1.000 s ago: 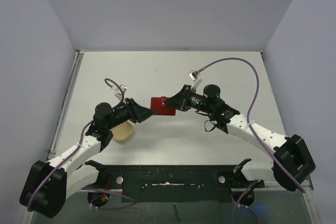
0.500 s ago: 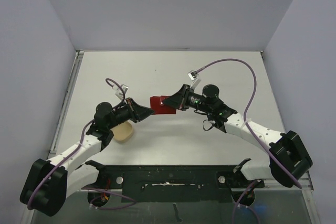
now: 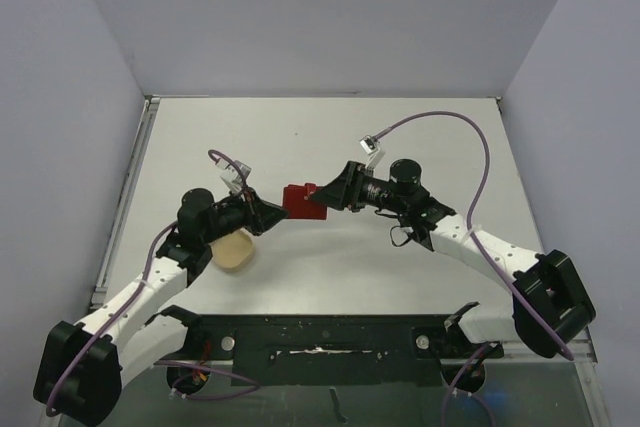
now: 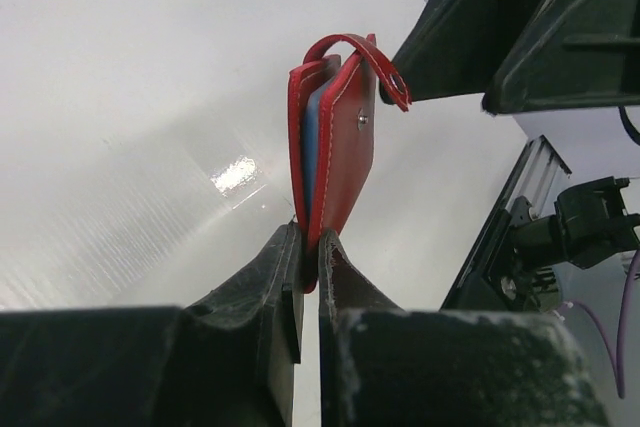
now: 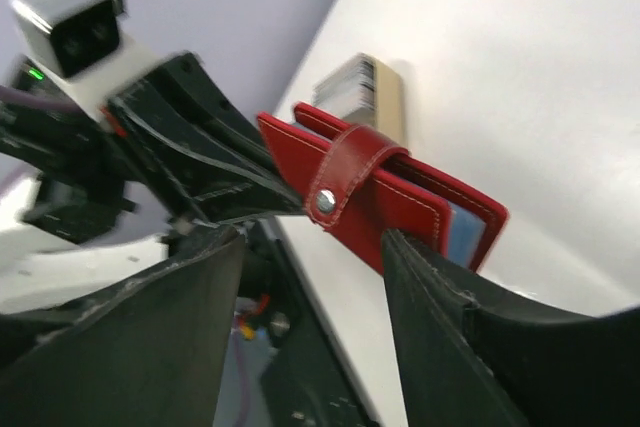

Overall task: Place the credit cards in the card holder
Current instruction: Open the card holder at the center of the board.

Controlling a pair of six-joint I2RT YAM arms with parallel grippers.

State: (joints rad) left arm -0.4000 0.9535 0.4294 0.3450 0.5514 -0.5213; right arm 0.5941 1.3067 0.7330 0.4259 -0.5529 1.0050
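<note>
The red card holder (image 3: 299,199) hangs above the table between my two grippers, folded, with its snap tab wrapped over the top edge. My left gripper (image 3: 281,211) is shut on its lower edge (image 4: 312,247). A light blue credit card (image 4: 314,162) shows edge-on between the red flaps (image 4: 348,147). My right gripper (image 3: 324,198) stands open. Its jaws are wide apart (image 5: 312,242), and the card holder (image 5: 400,197) lies just above the right finger. The credit card's blue corner (image 5: 466,233) peeks from the holder's end.
A tan oval dish (image 3: 236,250) sits on the table under my left arm. Purple cables loop above both wrists. The black arm mount (image 3: 320,337) runs along the near edge, and grey walls close in the table.
My left gripper closed on the card holder's edge. My right gripper, shut on the holder before, has now opened. The holder has shifted slightly left.
</note>
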